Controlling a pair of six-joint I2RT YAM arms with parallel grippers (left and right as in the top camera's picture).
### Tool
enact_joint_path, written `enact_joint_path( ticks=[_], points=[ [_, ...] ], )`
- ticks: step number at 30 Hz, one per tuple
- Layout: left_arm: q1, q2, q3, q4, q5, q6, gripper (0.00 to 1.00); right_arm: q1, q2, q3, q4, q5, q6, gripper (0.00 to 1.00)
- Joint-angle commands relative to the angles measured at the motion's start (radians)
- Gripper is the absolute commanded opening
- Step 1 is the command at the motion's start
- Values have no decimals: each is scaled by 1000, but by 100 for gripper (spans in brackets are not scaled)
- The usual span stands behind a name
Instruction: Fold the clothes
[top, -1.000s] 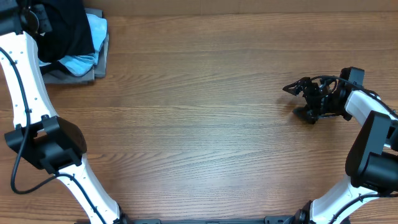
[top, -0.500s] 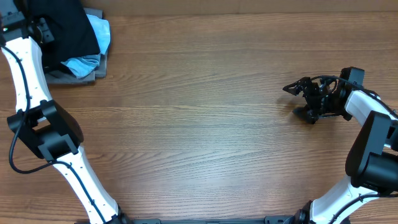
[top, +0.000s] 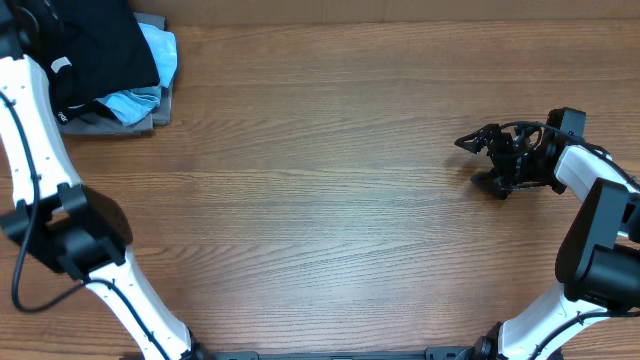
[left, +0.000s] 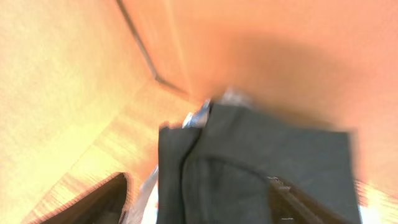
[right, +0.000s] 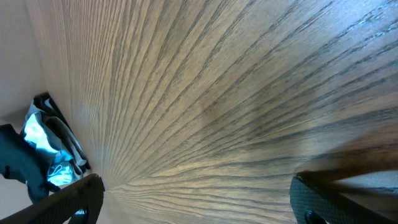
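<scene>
One black T-shirt (top: 105, 40) atop pile (top: 140, 102), left tool (left: 202, 205) seemingly spread.

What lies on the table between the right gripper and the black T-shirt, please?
Nothing: in the overhead view, only bare wooden table separates the right gripper from the black T-shirt.

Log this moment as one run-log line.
left fingers: open near plain black soft T-shirt | right fingers: open, empty | T-shirt: atop light blue shirt

The T-shirt (top: 100, 45) is black, its label (top: 62, 64) white, the shirt (top: 160, 48) light blue, the table (top: 320, 200) wood-grained brown.
</scene>
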Motion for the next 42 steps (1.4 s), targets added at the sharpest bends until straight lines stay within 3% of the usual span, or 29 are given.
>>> enact_joint_path(
  ticks=[1,3,4,11,20,23,27,31,33,35,37,39,42],
  points=[
    [-23,-58,26,17,53,-5,38,-8,20,-10,2,125,-18,100],
    [-25,-38,26,33,53,-5,6,-8,20,-10,2,125,-18,100],
    [-25,-27,26,44,53,-5,4,-8,20,-10,1,125,-18,100],
    [-20,123,26,151,53,-4,4,-8,20,-10,1,125,-18,100],
    [15,325,26,138,53,-20,15,-8,20,-10,1,125,-18,100],
    [18,333,26,124,53,-31,13,-8,20,-10,2,125,-18,100],
    [14,304,55,142,53,-32,23,-8,20,-10,2,125,-18,100],
    [6,249,122,116,54,-42,23,-8,20,-10,1,125,-18,100],
    [1,213,153,95,60,-77,31,-8,20,-10,1,125,-18,100],
    [-3,168,169,79,104,-100,56,-8,20,-10,2,125,-18,100],
    [-7,111,172,63,180,-102,70,-8,20,-10,1,125,-18,100],
    [-11,59,172,41,266,-103,100,-8,20,-10,3,125,-18,100],
    [-15,-19,172,-4,418,-103,100,-8,20,-10,50,125,-18,100]
  ],
)
